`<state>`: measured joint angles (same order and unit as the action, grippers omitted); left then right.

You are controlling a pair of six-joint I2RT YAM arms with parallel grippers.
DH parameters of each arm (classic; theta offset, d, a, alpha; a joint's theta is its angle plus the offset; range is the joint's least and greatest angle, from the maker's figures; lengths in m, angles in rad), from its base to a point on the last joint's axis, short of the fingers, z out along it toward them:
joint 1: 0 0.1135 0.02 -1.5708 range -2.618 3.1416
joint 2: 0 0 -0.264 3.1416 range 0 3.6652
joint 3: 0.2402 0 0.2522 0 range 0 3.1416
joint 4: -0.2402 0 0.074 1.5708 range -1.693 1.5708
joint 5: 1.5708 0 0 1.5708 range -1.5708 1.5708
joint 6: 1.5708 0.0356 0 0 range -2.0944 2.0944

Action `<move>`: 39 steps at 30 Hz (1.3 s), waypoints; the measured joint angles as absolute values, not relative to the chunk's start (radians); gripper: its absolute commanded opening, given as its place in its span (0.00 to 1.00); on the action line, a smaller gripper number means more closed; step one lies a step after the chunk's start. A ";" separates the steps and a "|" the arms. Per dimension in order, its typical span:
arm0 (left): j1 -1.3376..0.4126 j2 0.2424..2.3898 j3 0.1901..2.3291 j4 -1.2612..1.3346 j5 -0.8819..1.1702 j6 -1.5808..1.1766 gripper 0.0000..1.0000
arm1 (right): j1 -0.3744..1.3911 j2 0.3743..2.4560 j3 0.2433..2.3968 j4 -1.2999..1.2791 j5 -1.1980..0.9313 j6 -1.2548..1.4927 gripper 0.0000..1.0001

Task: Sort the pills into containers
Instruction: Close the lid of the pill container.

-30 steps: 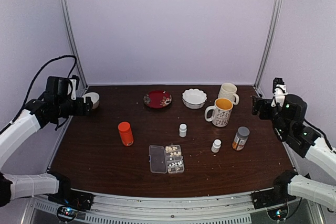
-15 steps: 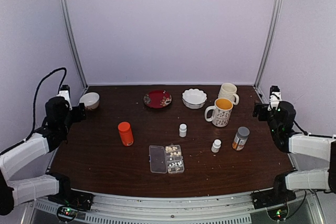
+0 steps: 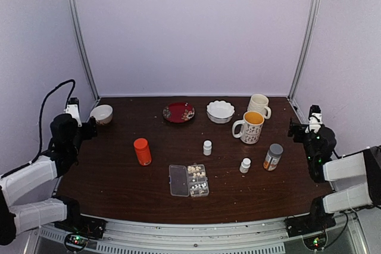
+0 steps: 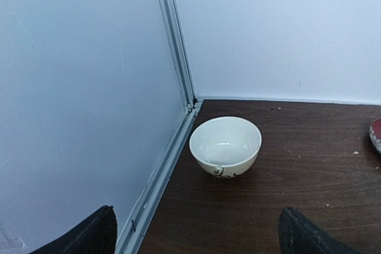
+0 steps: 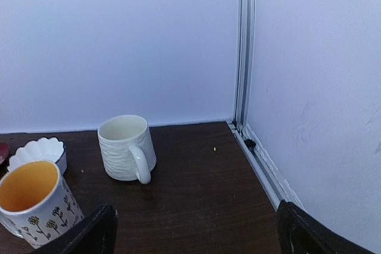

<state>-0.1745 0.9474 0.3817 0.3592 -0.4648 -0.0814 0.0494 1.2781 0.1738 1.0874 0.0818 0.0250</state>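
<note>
Currently my left pincer and right pincer stand wide apart, empty; dark brown table beneath, pale walls ahead.

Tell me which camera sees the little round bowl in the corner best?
The left wrist view. The bowl sits close and whole in the middle, and you can see inside it. The top view shows it tiny in the far left corner. The right wrist view misses it.

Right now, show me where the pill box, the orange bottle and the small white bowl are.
pill box (image 3: 177, 181), top view, on its open clear lid.
orange bottle (image 3: 142, 154), top view, on its body.
small white bowl (image 4: 225, 145), left wrist view, on its inner wall.
</note>
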 measured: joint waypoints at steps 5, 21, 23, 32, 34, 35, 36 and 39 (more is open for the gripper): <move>-0.174 0.750 0.422 0.176 -0.422 -0.201 0.98 | 0.054 0.991 0.203 0.877 0.022 0.052 1.00; -0.540 0.666 0.545 -0.429 0.049 -0.732 0.71 | 0.662 0.741 0.581 -0.131 0.064 0.443 1.00; -0.632 0.676 0.518 -0.423 0.061 -0.794 0.61 | 0.767 0.807 0.605 -0.185 0.060 0.509 1.00; -0.966 0.952 0.379 -0.255 0.018 -1.034 0.23 | 1.074 1.044 0.594 -0.163 0.014 0.667 0.99; -0.986 1.026 0.379 -0.193 0.013 -1.060 0.20 | 1.109 1.129 0.610 -0.148 0.002 0.686 0.96; -0.991 1.052 0.380 -0.169 0.012 -1.068 0.19 | 1.119 1.163 0.614 -0.139 -0.003 0.694 0.95; -0.995 1.084 0.380 -0.140 0.011 -1.076 0.18 | 1.128 1.195 0.616 -0.126 -0.010 0.704 0.95; -1.003 1.155 0.381 -0.074 0.011 -1.092 0.17 | 1.142 1.272 0.617 -0.088 -0.030 0.730 0.96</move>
